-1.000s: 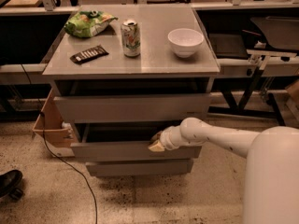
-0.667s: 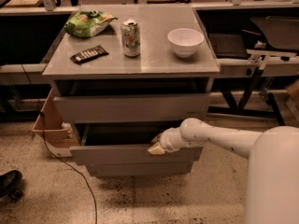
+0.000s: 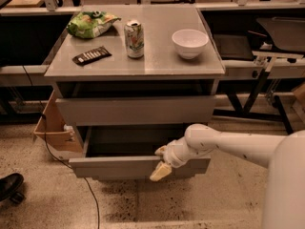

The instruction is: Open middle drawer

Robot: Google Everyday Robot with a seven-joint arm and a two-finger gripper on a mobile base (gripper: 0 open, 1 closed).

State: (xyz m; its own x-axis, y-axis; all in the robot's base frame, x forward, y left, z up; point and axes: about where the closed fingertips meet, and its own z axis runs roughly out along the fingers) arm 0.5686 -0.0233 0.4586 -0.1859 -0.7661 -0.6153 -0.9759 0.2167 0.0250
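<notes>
The grey cabinet has a partly open upper drawer. Below it the middle drawer is pulled out towards me, and its shallow dark inside shows. My gripper is at the drawer front's top edge, right of centre. One finger hangs over the front face and the other sits behind the edge, and it is opening, letting go of the front. My white arm reaches in from the right. The drawer below is mostly hidden under the middle one.
On the cabinet top lie a green chip bag, a dark snack bar, a drink can and a white bowl. A cardboard box stands at the left. A cable runs on the floor. Benches stand behind and right.
The middle drawer has slid further out towards me, and my gripper has come forward with it and is now letting go of its front edge.
</notes>
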